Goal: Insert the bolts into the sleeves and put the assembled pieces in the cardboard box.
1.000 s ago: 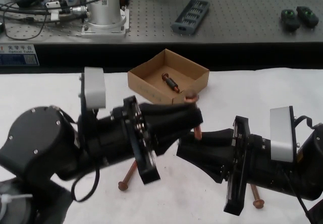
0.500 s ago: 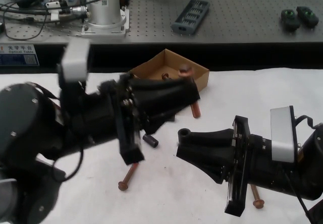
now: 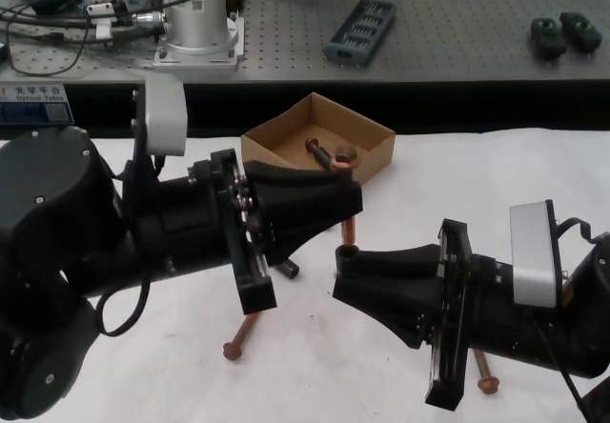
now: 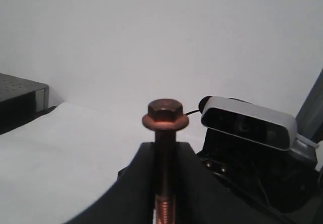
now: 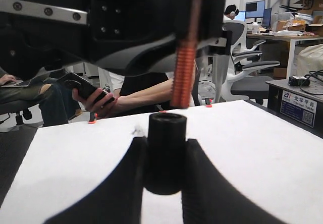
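My left gripper [image 3: 349, 204] is shut on a copper bolt [image 3: 349, 225] and holds it upright, head up. In the left wrist view the bolt [image 4: 162, 133] stands between the fingers [image 4: 136, 183]. Just below its threaded tip is a black sleeve [image 3: 348, 251], with my right gripper [image 3: 347, 259] shut on it. The right wrist view has the sleeve [image 5: 165, 151] upright with its bore open, and the bolt's thread [image 5: 182, 72] hangs a little above it, slightly to one side. The cardboard box [image 3: 272, 156] stands behind them with one assembled piece [image 3: 319, 152] inside.
Two loose bolts lie on the white cloth, one [image 3: 242, 332] under the left arm and one [image 3: 485, 371] beside the right arm. A loose black sleeve [image 3: 289, 271] lies by the left gripper. The grey perforated bench [image 3: 457, 23] with gear runs along the back.
The left arm swung up toward the box with the bolt, then came back down. The bolt now stands upright over the sleeve. The right arm has kept still.
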